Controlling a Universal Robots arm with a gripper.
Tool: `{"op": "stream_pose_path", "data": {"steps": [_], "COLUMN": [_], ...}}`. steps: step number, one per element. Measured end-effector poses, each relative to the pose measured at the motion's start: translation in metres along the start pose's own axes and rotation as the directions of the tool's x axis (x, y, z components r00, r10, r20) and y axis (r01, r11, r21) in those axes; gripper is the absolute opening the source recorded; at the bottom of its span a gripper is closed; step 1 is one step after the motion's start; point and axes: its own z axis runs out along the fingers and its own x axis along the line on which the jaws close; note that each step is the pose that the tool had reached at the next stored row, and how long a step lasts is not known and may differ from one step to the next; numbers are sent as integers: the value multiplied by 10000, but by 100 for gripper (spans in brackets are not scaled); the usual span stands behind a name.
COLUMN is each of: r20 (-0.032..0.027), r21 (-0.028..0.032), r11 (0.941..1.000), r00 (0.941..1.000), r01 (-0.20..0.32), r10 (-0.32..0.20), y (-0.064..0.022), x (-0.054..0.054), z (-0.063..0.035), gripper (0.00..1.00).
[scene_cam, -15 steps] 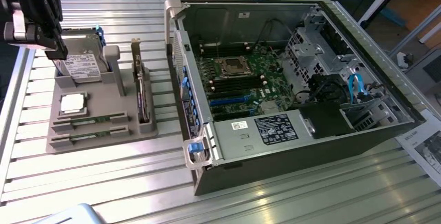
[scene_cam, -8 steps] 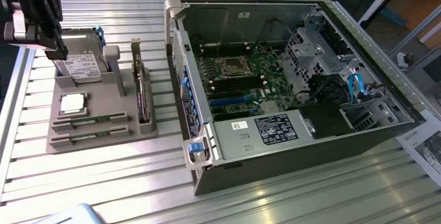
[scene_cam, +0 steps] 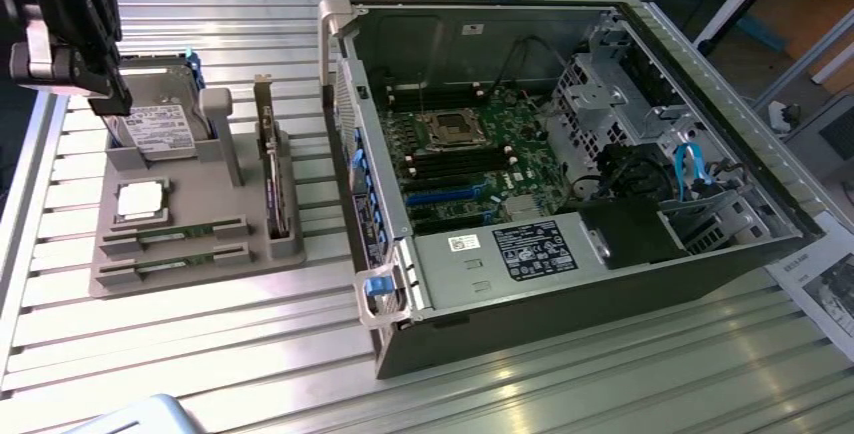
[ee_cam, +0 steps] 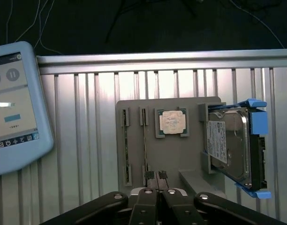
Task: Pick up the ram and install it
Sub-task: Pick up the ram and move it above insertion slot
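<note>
Two green ram sticks lie edge-up in slots of the grey holder [scene_cam: 200,204]: one ram [scene_cam: 174,229] [ee_cam: 145,140] and a second ram [scene_cam: 171,265] [ee_cam: 126,145] beside it. My gripper [scene_cam: 110,104] [ee_cam: 156,176] hangs high above the holder's ram end, well clear of both sticks, with its fingers shut together and nothing between them. The open computer case [scene_cam: 561,154] lies on the exterior view's right, motherboard [scene_cam: 467,154] facing up, its black memory slots [scene_cam: 461,162] bare.
The holder also carries a square silver processor [scene_cam: 142,201] [ee_cam: 172,122], a hard drive in a blue frame [scene_cam: 160,124] [ee_cam: 232,145] and an upright dark expansion card [scene_cam: 274,189]. A light-blue tablet [ee_cam: 12,108] lies on the ribbed metal table beside the holder.
</note>
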Motion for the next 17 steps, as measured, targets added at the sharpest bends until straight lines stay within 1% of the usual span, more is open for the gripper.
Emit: {"op": "stream_pose_path", "data": {"steps": [4,17], "r20": [-3,-6], "r21": [15,14], "r11": [10000,9999], "r00": [10000,9999], "r01": [83,147], "r10": [-83,-147], "y": [0,0], "x": [0,0], "z": [0,0], "gripper": [10,10]}}
